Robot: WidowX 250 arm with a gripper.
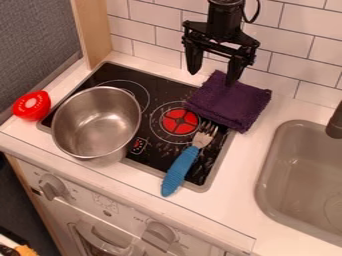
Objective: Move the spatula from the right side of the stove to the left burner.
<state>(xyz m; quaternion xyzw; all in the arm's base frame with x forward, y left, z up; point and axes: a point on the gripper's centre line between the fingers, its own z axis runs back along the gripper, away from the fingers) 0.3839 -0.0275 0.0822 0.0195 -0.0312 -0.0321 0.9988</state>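
The black gripper (pixel 212 78) hangs at the top, above the back edge of the stove and the purple cloth, its two fingers spread apart with nothing between them. On the right side of the stove (pixel 155 169) lies the utensil (pixel 181 171), fork-like with a tined metal head and a blue handle. Its head points to the back right, beside the red burner (pixel 180 121); its handle end reaches over the stove's front edge. The gripper is well behind and above it. The left burner (pixel 137 93) is a thin ring, partly hidden by the pot.
A metal pot (pixel 97 124) stands on the stove's left side. The folded purple cloth (pixel 230 101) overlaps the back right corner. A red object (pixel 32 105) sits on the counter at left. The sink (pixel 304 182) is at right, with a dark faucet (pixel 335 122); a tiled wall (pixel 300 45) stands behind.
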